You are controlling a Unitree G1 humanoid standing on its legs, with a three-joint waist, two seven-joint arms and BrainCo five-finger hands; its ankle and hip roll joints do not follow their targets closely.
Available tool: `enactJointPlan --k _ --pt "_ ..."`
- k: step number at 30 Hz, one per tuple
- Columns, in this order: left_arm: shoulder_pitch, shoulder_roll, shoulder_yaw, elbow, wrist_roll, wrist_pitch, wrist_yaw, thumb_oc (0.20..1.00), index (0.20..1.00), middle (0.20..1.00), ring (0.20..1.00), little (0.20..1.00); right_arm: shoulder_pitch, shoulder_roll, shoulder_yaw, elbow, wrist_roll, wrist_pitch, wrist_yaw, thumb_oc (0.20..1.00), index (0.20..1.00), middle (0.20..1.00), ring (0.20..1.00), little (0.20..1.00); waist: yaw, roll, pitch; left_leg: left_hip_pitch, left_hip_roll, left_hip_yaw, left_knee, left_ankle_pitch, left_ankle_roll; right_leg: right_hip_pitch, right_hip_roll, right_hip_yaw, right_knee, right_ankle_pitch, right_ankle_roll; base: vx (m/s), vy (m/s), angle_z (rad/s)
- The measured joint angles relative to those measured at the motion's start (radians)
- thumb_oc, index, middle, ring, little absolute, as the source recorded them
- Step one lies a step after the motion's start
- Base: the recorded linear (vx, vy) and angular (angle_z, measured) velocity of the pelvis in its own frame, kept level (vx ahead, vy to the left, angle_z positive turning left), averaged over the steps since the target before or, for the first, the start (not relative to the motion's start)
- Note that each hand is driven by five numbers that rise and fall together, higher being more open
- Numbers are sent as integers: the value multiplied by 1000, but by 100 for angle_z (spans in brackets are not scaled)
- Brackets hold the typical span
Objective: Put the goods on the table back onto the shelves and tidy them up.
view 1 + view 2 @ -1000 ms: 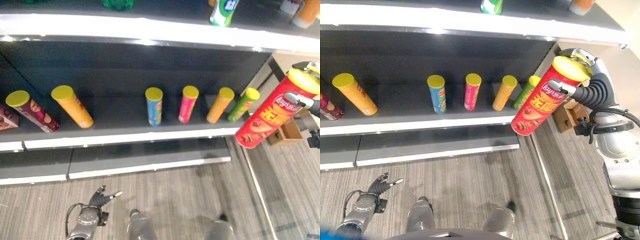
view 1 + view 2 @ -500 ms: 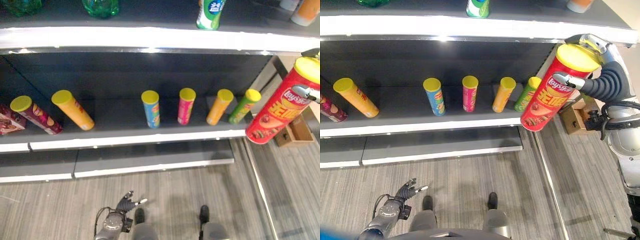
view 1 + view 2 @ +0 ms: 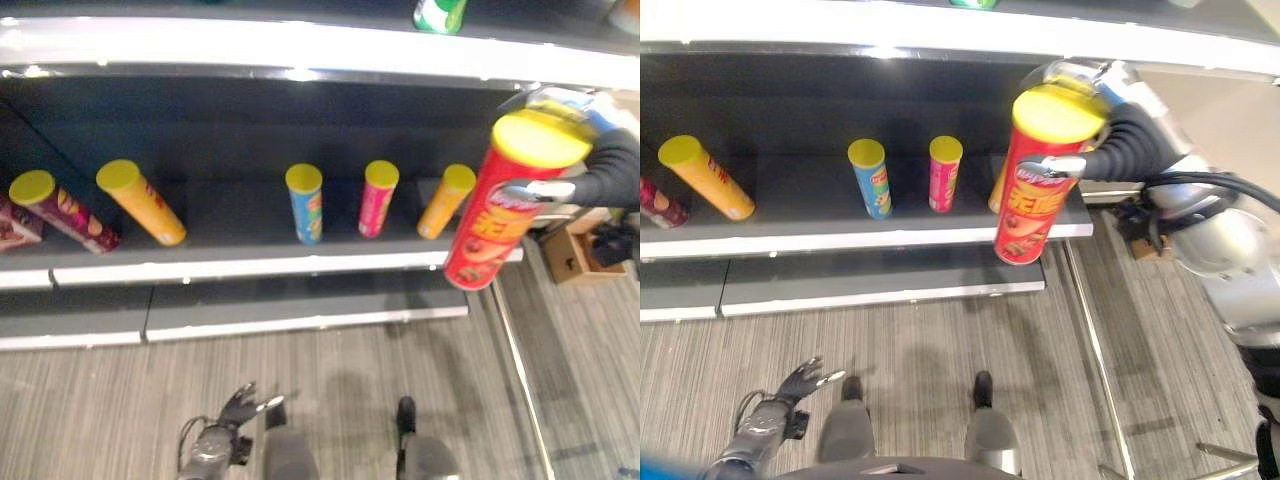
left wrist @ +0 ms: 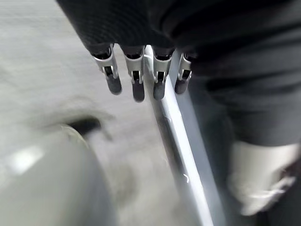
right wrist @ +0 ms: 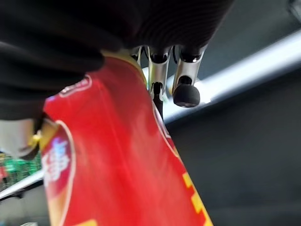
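Shelving step: right hand [image 3: 1095, 150] curls round the red can [image 3: 1035, 180], carried in the air before the shelf's [image 3: 250, 268] right end. Left hand [image 3: 800, 382] hangs low, fingers relaxed. Next, set the can upright beside the orange can [image 3: 444, 200].

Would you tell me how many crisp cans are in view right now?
6. On the shelf, left to right: maroon can, tilted orange can, blue can, pink can, second orange can. The right hand holds the red can, which may hide others.
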Motion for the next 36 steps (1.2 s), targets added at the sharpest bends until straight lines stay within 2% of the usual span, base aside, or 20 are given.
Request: enactJointPlan --k 2,3,4,5,6,7,8,9,10,11,12,13,14,17,19,21,26,29,32,36 --pt "9 -20 36 -47 -6 -16 33 1000 1000 1000 1000 1000 57 -12 -42 58 0 -3 -3 200 200 200 200 200 -29 36 -9 -15 72 -18 -42 51 23 -3 -13 -32 30 -26 38 144 526 18" --pt "12 -10 35 -63 -6 -15 36 1000 1000 1000 1000 1000 72 4 -40 51 -1 18 -5 200 200 200 200 200 -31 6 -15 -1 33 10 -37 54 -28 -5 -65 -17 29 -30 53 268 852 9" --pt "12 6 4 -64 -7 -30 45 1000 1000 1000 1000 1000 149 -5 -87 25 -1 4 -3 200 200 200 200 200 -6 9 -27 -77 -19 -27 105 -37 42 -24 -110 -26 56 -21 -60 294 845 -4" --pt "3 1 -1 -56 -7 -32 50 1000 1000 1000 1000 1000 141 6 -93 25 -1 14 -3 200 200 200 200 200 -10 16 -29 -94 -54 -65 180 -89 35 -10 -131 -18 58 -27 -73 226 644 -6" --pt "3 -4 -41 -43 -5 -32 53 1000 1000 1000 1000 1000 179 46 -132 25 -4 14 -5 200 200 200 200 200 -5 51 -35 -132 -68 -52 277 -152 42 -20 -146 -30 107 12 -78 166 626 5" --pt "16 -17 -25 -36 -6 -32 50 1000 1000 1000 1000 1000 184 111 -135 48 -12 12 -1 200 200 200 200 200 -15 48 -48 -114 -83 -40 275 -168 59 -23 -175 -69 140 23 -110 20 513 -4" --pt "25 -13 -23 -33 -6 -33 57 1000 1000 1000 1000 1000 203 126 -134 49 -11 38 -7 200 200 200 200 200 -18 39 -67 -102 -113 -7 287 -175 75 -60 -188 -70 168 75 -111 -4 679 -28" --pt "34 3 -53 -28 -4 -32 55 1000 1000 1000 1000 1000 208 96 -137 42 -12 37 -8 200 200 200 200 200 -13 64 -73 -114 -119 16 315 -198 86 -101 -186 -37 189 163 -131 -19 682 -70" --pt "44 22 -53 -30 -3 -27 52 1000 1000 1000 1000 1000 194 140 -144 33 -19 44 -16 200 200 200 200 200 -12 56 -73 -111 -131 40 296 -189 119 -159 -200 -30 203 263 -164 6 550 -89" --pt "57 30 -27 -29 -3 -20 50 1000 1000 1000 1000 1000 194 207 -144 25 -21 50 -26 200 200 200 200 200 -21 52 -75 -91 -146 79 248 -170 147 -202 -211 -48 194 421 -163 38 532 -59" --pt "55 32 -7 -30 -2 -18 49 1000 1000 1000 1000 1000 224 206 -145 18 -21 51 -25 200 200 200 200 200 -40 57 -75 -64 -162 80 193 -148 178 -216 -217 -41 217 427 -149 15 327 -7" --pt "53 36 12 -31 -1 -18 49 1000 1000 1000 1000 1000 259 204 -147 10 -22 51 -24 200 200 200 200 200 -57 61 -76 -26 -180 78 122 -117 204 -204 -187 -38 254 279 -84 21 427 21" --pt "53 36 27 -32 3 -19 48 1000 1000 1000 1000 1000 267 202 -145 13 -22 51 -22 200 200 200 200 200 -56 66 -78 13 -183 82 60 -83 199 -186 -147 -41 258 188 -68 2 279 15" --pt "66 33 51 -32 9 -22 41 1000 1000 1000 1000 1000 256 197 -168 8 -22 45 -25 200 200 200 200 200 -55 79 -99 49 -215 72 -18 -45 215 -152 -89 -69 255 121 -36 2 305 7" --pt "91 25 45 -21 15 -10 29 1000 1000 1000 1000 1000 217 165 -166 12 -22 48 -24 200 200 200 200 200 -54 82 -100 88 -233 83 -102 -1 227 -127 -4 -57 206 63 -36 -5 323 -1" --pt "120 13 37 -20 17 -4 26 1000 1000 1000 1000 1000 182 148 -156 13 -22 48 -24 200 200 200 200 200 -50 79 -100 119 -247 98 -139 12 231 -121 45 -67 188 56 -30 6 245 -33" --pt "121 -20 5 -66 18 2 12 1000 1000 1000 1000 1000 141 141 -148 16 -21 45 -26 200 200 200 200 200 -56 75 -100 171 -239 99 -217 52 188 -56 62 -40 98 30 -1 34 52 -11" --pt "109 -28 2 -94 18 3 9 1000 1000 1000 1000 1000 122 142 -140 12 -19 45 -23 200 200 200 200 200 -54 53 -101 195 -240 98 -260 82 163 2 67 -40 -7 11 -18 56 -46 -1" --pt "119 -66 -3 -145 15 3 6 1000 1000 1000 1000 1000 112 131 -115 12 -16 44 -21 200 200 200 200 200 -59 75 -102 224 -190 97 -313 114 130 1 122 -35 -10 11 -35 88 -74 -9" --pt "118 -87 -5 -158 15 3 -11 1000 1000 1000 1000 1000 112 102 -101 6 -10 44 -1 200 200 200 200 200 -59 85 -101 229 -165 93 -323 127 116 3 147 -39 -10 9 -49 38 -84 1"
